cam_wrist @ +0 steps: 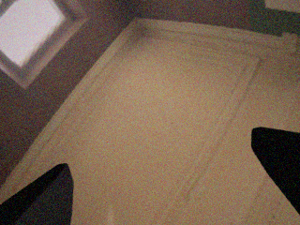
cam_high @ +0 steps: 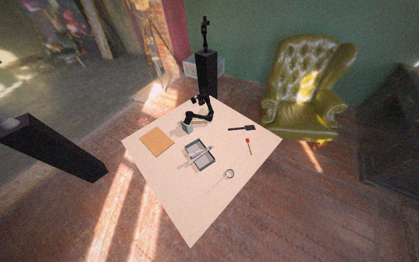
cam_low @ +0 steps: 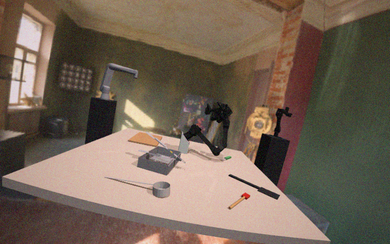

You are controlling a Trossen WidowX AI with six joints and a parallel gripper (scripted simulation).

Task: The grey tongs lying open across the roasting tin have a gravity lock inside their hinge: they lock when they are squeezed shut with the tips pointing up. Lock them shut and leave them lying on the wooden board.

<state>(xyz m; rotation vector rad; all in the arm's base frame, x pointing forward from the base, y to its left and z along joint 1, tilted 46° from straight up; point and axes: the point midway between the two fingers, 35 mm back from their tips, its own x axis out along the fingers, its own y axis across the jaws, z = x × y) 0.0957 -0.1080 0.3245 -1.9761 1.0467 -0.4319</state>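
Note:
The grey tongs [cam_high: 200,154] [cam_low: 159,142] lie open in a V across the dark grey roasting tin [cam_high: 207,164] [cam_low: 152,166], with a small yellow mark near one end; one arm rises above the tin in the exterior view. The wooden board [cam_high: 156,141] [cam_low: 144,138] lies flat beyond the tin with nothing on it. My gripper [cam_high: 193,99] [cam_low: 206,109] [cam_wrist: 164,157] is open and empty, raised high above the table, well away from the tongs. The wrist view shows only its two black fingers, the ceiling and a window.
A pale upright panel [cam_high: 186,127] [cam_low: 183,144] stands by the arm's lower part. A black spatula [cam_high: 241,127] [cam_low: 253,185], a red-headed brush [cam_high: 247,140] [cam_low: 245,195], a ladle [cam_high: 229,173] [cam_low: 161,189] and a green-ended item [cam_low: 227,157] lie on the table.

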